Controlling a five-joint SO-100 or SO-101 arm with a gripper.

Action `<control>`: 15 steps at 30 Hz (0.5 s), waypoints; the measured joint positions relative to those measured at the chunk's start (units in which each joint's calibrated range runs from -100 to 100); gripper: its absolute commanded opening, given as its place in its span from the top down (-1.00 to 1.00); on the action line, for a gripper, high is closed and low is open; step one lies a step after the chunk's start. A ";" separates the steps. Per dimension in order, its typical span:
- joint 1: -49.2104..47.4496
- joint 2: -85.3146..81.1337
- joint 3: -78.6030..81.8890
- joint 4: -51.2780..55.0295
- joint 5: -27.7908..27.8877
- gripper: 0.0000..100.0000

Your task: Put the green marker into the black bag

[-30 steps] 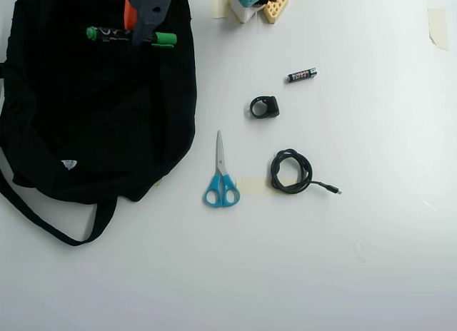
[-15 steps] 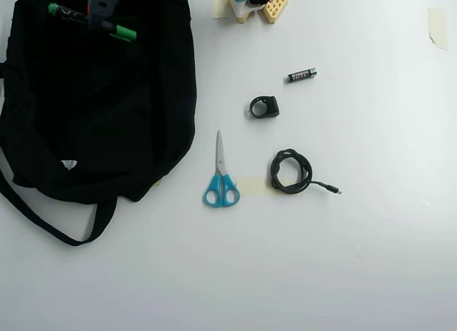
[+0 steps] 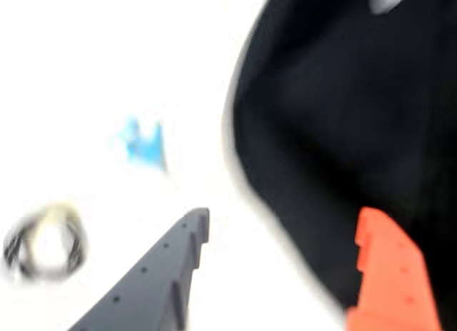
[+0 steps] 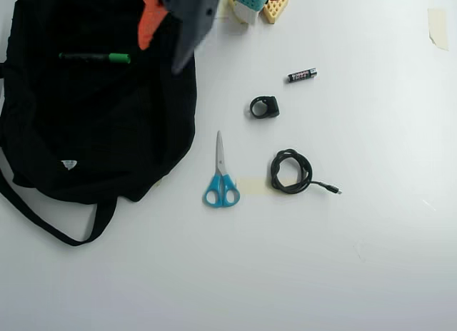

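The marker (image 4: 95, 58) lies flat on the bag (image 4: 86, 131), near its top edge, apart from the hand (image 4: 171, 38), which is spread and empty. Risk: whether it sits inside or only on the fabric I cannot tell, so it may roll off. Dark barrel, green cap toward the hand

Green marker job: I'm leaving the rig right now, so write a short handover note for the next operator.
Gripper: open and empty, above the bag's right edge in the overhead view; the wrist view is blurred.
Green marker: lying flat on the black bag, near its top. Whether it sits inside the opening or only on the fabric cannot be told.
Done: marker released at the bag.
Left: confirm it is inside; push it in if not.
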 measured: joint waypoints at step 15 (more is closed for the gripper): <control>-19.62 -15.44 11.48 -3.52 -4.10 0.96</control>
